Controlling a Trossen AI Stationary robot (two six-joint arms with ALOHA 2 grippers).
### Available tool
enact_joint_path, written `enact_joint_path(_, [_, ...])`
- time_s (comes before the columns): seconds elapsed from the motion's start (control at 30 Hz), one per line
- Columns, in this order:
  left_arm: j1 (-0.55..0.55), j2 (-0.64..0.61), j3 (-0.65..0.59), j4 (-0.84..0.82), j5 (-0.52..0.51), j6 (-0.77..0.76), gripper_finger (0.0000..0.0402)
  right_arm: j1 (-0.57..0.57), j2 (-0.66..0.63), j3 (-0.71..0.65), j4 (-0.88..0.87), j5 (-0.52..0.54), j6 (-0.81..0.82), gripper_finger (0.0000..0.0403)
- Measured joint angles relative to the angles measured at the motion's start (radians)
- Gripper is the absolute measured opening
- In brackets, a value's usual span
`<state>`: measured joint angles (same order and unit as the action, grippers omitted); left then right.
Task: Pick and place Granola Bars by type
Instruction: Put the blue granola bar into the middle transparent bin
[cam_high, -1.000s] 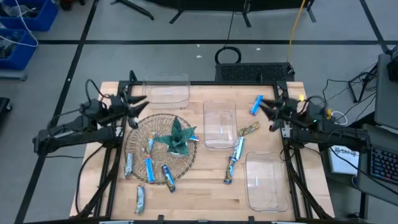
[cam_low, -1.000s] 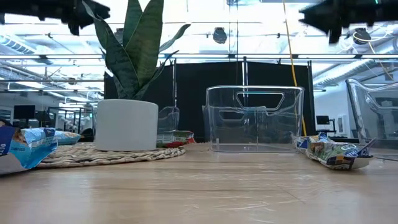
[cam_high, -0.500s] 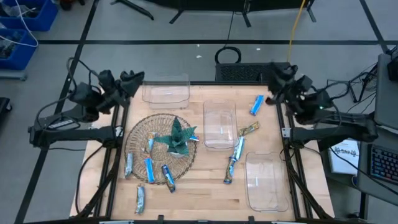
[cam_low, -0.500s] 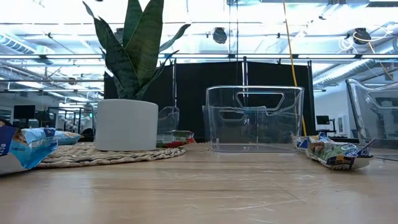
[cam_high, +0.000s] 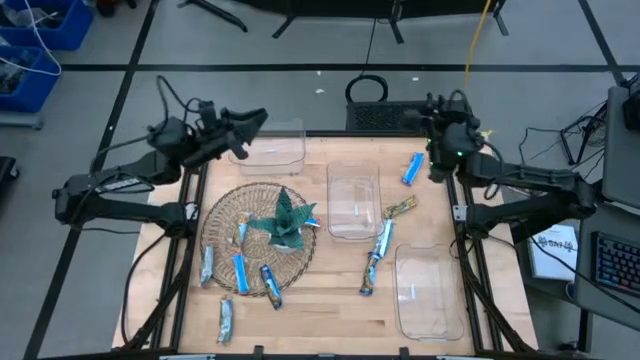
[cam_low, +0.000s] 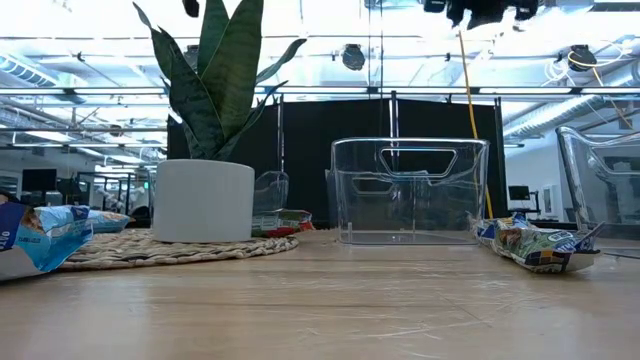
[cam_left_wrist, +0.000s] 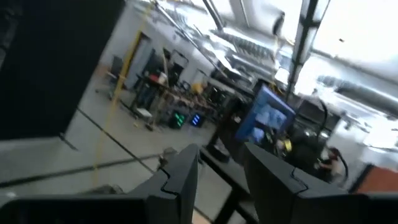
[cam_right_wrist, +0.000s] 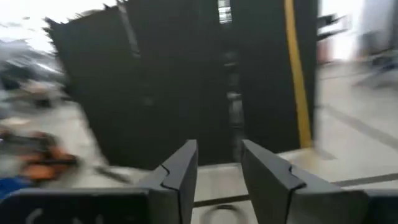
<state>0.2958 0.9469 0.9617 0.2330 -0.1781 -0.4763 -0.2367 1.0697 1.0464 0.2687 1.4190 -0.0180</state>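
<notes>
Above the table (cam_high: 330, 300), both claws (cam_high: 255, 120) (cam_high: 428, 103) hang raised, fingers parted.

A plant (cam_high: 287, 220) stands on a mat (cam_high: 225, 215) at the surface's (cam_high: 320, 310) left, bars (cam_high: 240, 272) around it. Three bins (cam_high: 353, 200) lie centre, back-left and right, more bars (cam_high: 378, 250) between.

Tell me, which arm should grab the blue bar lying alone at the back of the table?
Probably the right. The right gripper, open and empty, hangs near that blue bar. The left gripper, also open, is across the table, over a clear bin.
</notes>
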Motion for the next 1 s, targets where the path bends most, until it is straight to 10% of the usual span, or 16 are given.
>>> enact_joint_path(0.43, [0.000,0.014,0.000,0.001,0.160,-0.058,0.0134,-0.070,0.188,0.178,0.460,0.152,-0.689,0.0133])
enact_joint_path(0.83, [0.000,0.014,-0.001,-0.029,0.340,-0.048,0.0134,-0.112,0.274,0.080,0.461,0.137,-0.621,0.0198])
enact_joint_path(1.0, [-0.001,0.014,-0.001,-0.027,0.372,-0.015,0.0134,-0.046,0.307,0.036,0.390,-0.141,-0.620,0.0191])
